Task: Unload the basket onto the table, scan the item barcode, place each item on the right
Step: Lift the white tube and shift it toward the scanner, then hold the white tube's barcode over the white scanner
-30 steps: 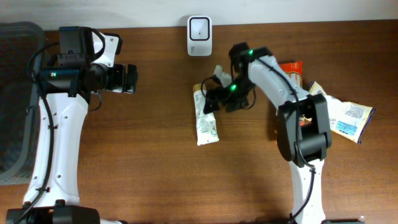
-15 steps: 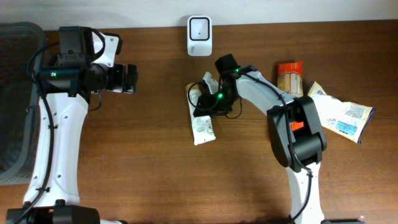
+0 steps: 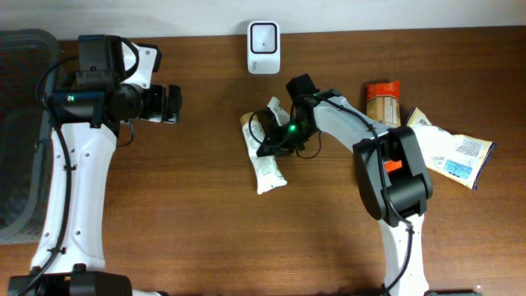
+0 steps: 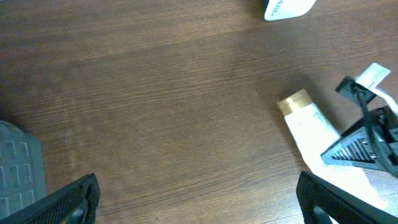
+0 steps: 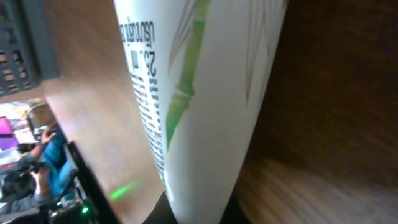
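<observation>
Since a second ago, the right gripper is brought across onto the white tube and closed on it. The tube is nudged left on the tabletop, below the scanner — so a lift toward the scanner seems due. The left gripper is held wide open, empty.

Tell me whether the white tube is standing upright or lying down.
Lying down: the white tube shows its full length along the table, with the right claw shut on it.
</observation>
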### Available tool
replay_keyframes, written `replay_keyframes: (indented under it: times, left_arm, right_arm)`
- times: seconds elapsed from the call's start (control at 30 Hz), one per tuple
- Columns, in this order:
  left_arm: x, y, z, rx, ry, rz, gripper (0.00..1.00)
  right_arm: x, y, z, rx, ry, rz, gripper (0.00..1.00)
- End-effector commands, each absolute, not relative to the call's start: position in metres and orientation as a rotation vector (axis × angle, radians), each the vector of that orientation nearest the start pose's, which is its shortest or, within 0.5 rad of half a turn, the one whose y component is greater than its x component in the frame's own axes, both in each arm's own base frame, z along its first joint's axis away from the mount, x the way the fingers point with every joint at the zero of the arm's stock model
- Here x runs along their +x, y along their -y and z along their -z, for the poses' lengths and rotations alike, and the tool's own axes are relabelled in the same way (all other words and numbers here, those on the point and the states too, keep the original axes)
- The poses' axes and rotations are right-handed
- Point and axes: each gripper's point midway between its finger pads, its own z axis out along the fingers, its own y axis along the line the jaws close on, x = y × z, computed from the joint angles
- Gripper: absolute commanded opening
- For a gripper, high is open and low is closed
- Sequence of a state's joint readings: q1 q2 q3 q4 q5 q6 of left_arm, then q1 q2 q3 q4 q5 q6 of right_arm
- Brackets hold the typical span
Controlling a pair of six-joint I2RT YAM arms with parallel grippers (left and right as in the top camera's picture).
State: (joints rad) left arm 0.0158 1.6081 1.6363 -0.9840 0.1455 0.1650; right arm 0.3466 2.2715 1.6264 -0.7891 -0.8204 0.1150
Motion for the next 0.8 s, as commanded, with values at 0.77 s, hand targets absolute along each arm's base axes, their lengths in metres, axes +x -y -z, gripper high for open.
replay_keyframes:
  times: [0.77]
  left_arm:
    - [0.415,0.016,-0.253,0.254,-2.481,0.103,0.99]
  right_arm:
    - [0.341,-0.218,-0.313,-0.538,-2.257,-1.440,0.04]
